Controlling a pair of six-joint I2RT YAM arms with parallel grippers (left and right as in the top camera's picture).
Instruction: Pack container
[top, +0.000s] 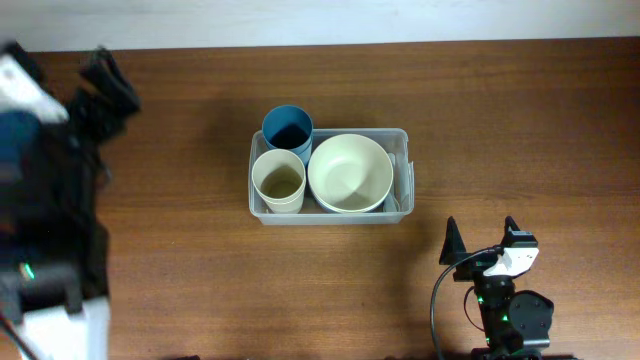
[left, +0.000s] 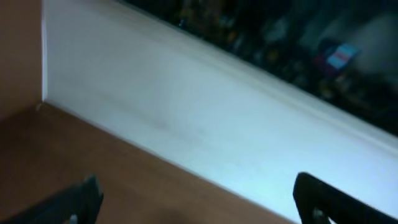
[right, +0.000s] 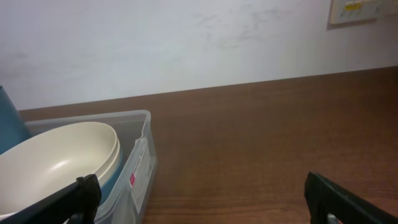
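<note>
The left arm is seen blurred along the left edge, with the left gripper set toward the far left corner, jaws spread wide and empty. The right arm is placed at the near right, with the right gripper pointed toward the far side, jaws spread wide, nothing held.

left arm: blurred | cream bowl: cut off left | container: cut off below

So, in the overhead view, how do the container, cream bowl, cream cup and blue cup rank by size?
Largest: container.
Then cream bowl.
The cream cup and blue cup look alike, so I leave them unranked.
</note>
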